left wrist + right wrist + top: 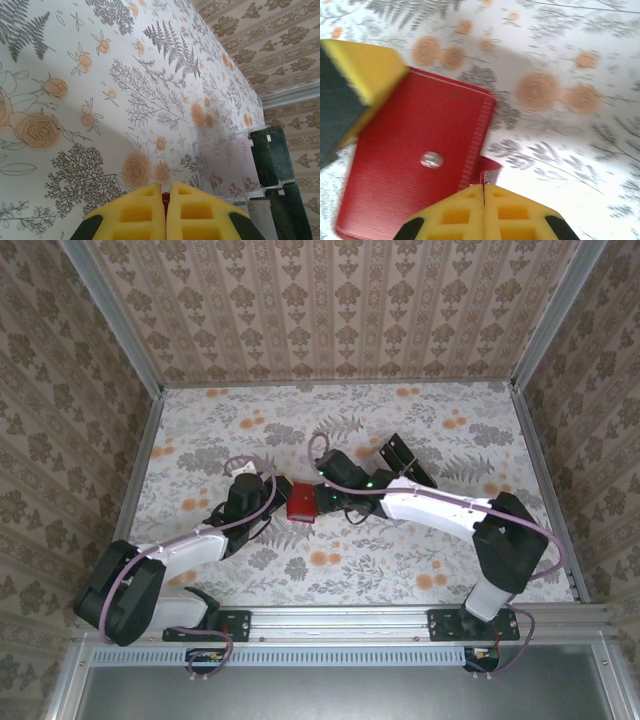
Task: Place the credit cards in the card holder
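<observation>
One red wallet (302, 503) is seen near the middle of the flowered table (330, 570), gripped between two grippers. The left gripper (281, 494) is set at the wallet's 9 o'clock. In its wrist view the yellow fingers (140, 215) are pressed together, with a sliver of red pinched at the tips. The right gripper (322, 502) is set at the wallet's 3 o'clock, and its fingers (455, 215) are likewise closed on a red flap at the wallet's edge. One metal stud (432, 160) is seen on the wallet's face. One clear tray (197, 150) is placed at the wallet's 2 o'clock, apart from it. The cards (270, 155) are seen inside it: two dark ones are counted, beside pale printed ones whose number cannot be told.
</observation>
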Available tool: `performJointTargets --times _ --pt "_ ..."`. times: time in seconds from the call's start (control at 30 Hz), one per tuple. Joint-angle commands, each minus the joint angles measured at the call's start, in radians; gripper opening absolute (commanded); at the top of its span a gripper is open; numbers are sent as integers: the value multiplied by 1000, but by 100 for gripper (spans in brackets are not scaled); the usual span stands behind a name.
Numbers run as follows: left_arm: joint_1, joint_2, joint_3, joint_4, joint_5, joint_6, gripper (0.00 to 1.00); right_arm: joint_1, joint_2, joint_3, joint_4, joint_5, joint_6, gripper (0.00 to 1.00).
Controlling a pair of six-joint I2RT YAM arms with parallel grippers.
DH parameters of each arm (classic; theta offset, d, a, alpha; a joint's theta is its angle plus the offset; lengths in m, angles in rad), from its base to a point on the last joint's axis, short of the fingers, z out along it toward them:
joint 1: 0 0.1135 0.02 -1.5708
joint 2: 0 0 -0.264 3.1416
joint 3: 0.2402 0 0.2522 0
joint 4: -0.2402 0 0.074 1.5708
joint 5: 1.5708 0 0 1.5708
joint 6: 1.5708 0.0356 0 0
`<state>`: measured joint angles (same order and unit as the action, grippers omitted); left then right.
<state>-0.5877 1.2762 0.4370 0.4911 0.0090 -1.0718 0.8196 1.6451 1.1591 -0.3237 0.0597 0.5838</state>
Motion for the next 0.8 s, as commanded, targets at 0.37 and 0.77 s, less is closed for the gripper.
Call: performJointTargets --times 0.37,0.77 --pt "-4 -38 -9 64 9 85 0 -51 -67 -120 136 -120 78 29" --pt "-8 -63 -8 55 7 93 0 -57 -50 -154 182 -149 121 46"
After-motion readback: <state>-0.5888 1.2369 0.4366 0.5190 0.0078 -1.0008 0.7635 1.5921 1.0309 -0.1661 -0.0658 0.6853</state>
